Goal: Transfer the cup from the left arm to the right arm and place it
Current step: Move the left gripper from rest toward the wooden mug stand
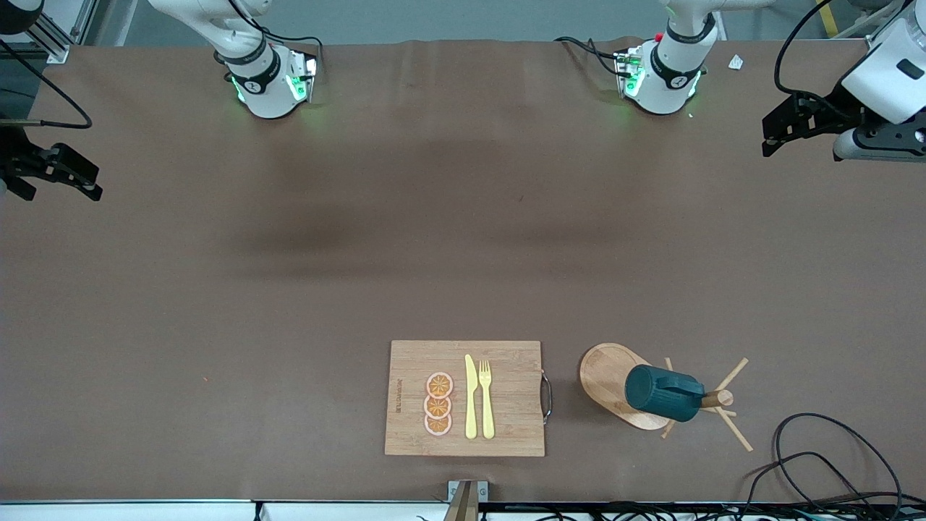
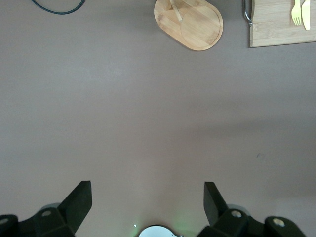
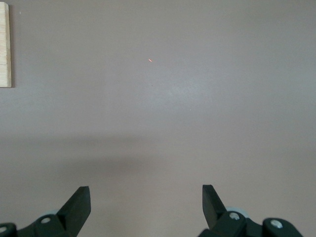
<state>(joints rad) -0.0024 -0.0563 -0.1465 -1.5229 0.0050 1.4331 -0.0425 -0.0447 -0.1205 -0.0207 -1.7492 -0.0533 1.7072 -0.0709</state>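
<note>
My left gripper (image 1: 778, 134) hangs high over the table's edge at my left arm's end, fingers (image 2: 79, 200) spread wide with nothing between them; my right gripper (image 1: 76, 177) hangs the same way over the right arm's end, fingers (image 3: 78, 203) spread and empty; neither has begun its reach.

The cup (image 1: 664, 393) hangs on the wooden mug stand (image 1: 716, 398), over the stand's oval base (image 1: 604, 376), which lies just beside the handle end of the cutting board (image 1: 465, 398), toward my left arm's end of the table; it rests on its side, long axis roughly level and tilted slightly toward the front camera, one round end toward the cutting board, the other toward the stand's post; I cannot tell which end is the mouth; a raised strip along its upper flank looks like the handle.

The risks, as I judge them: if I pull the cup straight up rather than along its peg, it may catch and drag or tip the stand; a grip across the rounded wall could slip; a grasp on the middle would leave my right gripper little free wall at the handover; the knife (image 1: 471, 396) and fork (image 1: 486, 398) on the cutting board are near enough to knock on a low sweep.
</note>
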